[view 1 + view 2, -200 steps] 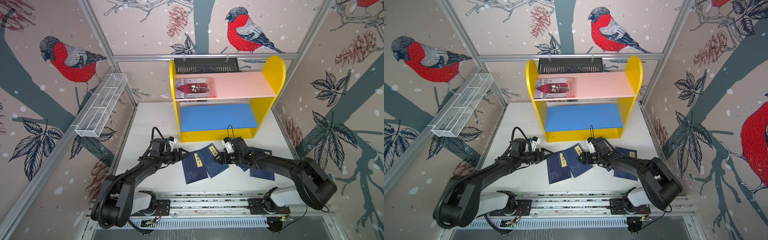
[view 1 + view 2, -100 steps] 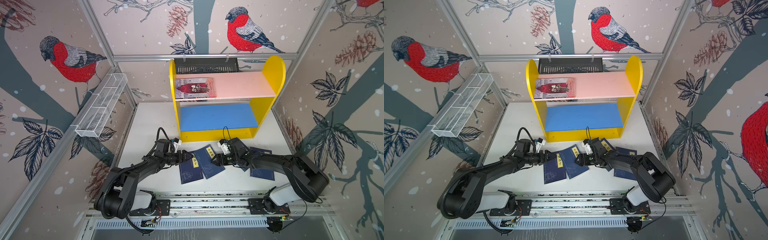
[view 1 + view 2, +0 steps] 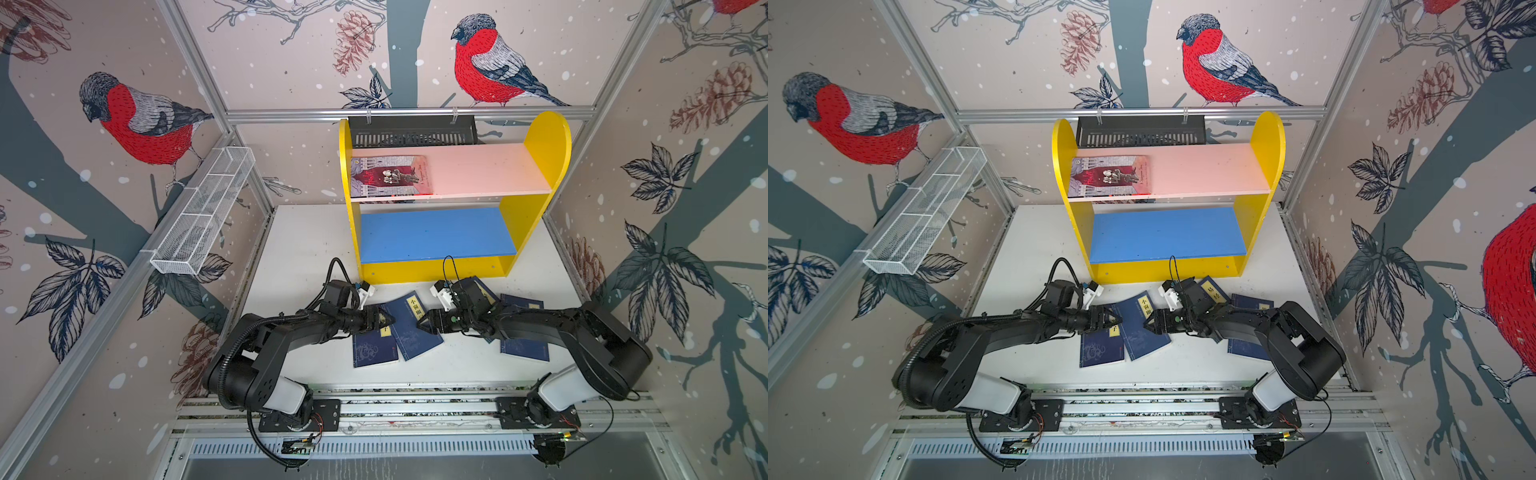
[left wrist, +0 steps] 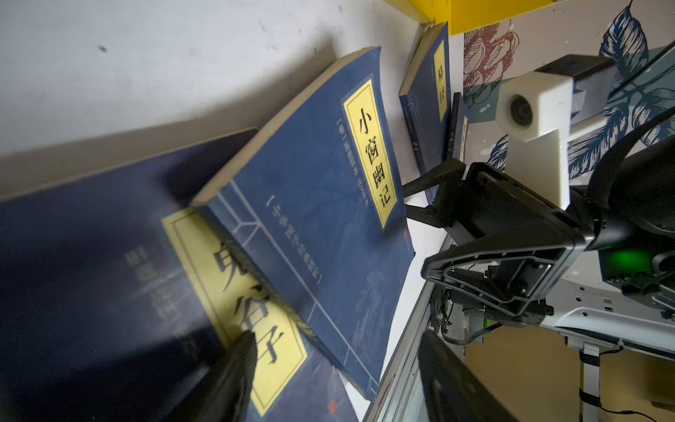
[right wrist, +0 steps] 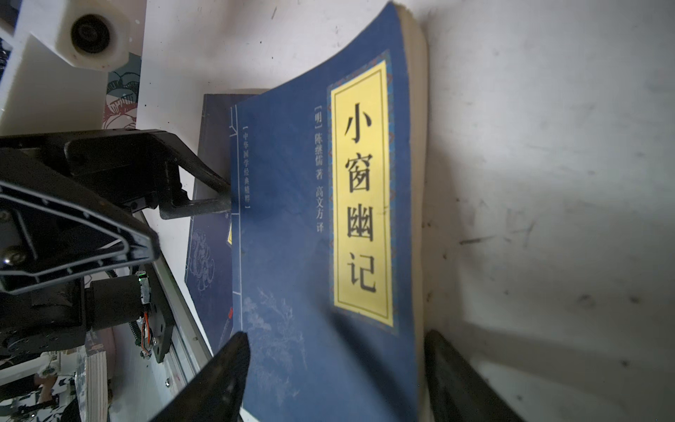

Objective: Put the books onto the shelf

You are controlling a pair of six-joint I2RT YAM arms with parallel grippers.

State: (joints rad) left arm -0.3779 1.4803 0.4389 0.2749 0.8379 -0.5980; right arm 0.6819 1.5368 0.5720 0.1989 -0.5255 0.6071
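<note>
Books: four navy books (image 3: 374, 351) lie on the counter (image 3: 299, 249) before the shelf (image 3: 432, 271); a red book (image 3: 390, 176) lies on its pink board (image 3: 486, 170). The left end effector (image 3: 384, 321) and right end effector (image 3: 424, 325), both with jaws apart, flank the centre book (image 3: 409, 332).

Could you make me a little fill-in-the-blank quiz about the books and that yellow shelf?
The red-covered book lies on the shelf's ____ board.
____ navy books lie on the white table.
In both top views, the wire basket hangs on the ____ wall.
Both arms' jaws stand ____.
Missing: pink; four; left; open.
</note>
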